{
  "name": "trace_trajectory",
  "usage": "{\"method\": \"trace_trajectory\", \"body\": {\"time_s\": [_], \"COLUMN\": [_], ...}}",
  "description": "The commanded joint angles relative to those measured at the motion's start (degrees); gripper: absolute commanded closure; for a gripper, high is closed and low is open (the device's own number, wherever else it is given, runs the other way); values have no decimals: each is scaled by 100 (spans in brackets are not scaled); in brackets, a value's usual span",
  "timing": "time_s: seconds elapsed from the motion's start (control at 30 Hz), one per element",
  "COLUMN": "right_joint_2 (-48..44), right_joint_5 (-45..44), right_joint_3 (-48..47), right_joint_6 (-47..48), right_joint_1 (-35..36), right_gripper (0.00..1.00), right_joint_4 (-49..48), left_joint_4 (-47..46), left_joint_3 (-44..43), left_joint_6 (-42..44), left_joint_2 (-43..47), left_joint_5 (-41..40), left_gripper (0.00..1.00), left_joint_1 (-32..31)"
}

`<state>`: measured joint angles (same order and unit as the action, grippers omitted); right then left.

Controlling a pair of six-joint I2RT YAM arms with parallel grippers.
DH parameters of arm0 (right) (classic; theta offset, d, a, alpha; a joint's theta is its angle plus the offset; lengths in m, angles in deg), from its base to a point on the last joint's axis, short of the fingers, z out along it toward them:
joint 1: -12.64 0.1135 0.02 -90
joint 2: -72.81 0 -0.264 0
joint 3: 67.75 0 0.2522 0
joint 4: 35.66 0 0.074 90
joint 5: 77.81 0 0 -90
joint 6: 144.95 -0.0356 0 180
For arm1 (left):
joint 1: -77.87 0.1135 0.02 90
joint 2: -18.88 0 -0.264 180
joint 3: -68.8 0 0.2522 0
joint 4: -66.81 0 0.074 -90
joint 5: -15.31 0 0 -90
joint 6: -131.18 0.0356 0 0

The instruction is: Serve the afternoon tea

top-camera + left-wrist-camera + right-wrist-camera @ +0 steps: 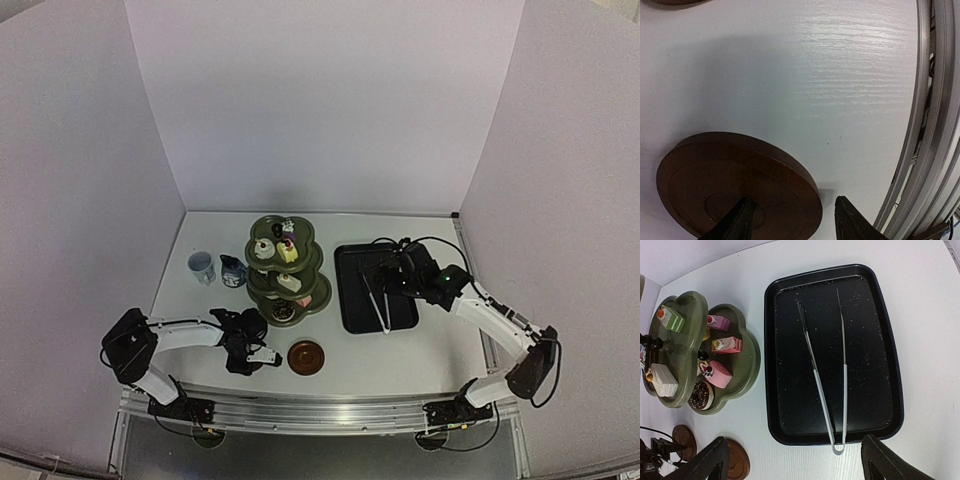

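- The left end effector [792,200] is spread over the rim of a brown saucer [715,175] near the bench [815,75] edge.
- The second saucer [305,357] lies just beside, on the right.
- The right end effector [795,440], also spread, hangs above the black tray [880,340] and the tongs [827,390].
- The green stand [754,357] with pastries [722,345] is left of the tray; the jug [233,271] and cup [201,267] are further left.

A robot lab booth (plain white panels [320,100] enclose the table [400,362]).

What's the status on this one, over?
Left gripper open, jaws straddling one saucer at its rim. Right gripper open over tongs in tray. Pastries on stand; nothing in the way.
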<state>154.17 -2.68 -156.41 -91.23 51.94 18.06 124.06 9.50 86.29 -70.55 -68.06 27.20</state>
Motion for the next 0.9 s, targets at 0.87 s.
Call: {"method": "trace_trajectory", "body": {"time_s": [0.87], "right_joint_2": [-309], "right_joint_5": [-80], "right_joint_3": [-61], "right_joint_6": [-58], "right_joint_1": [24], "right_gripper": [12], "right_joint_4": [-8], "left_joint_4": [-176], "left_joint_3": [-281], "left_joint_6": [173], "left_joint_2": [-471], "left_joint_5": [448], "left_gripper": [40], "left_joint_1": [-119]}}
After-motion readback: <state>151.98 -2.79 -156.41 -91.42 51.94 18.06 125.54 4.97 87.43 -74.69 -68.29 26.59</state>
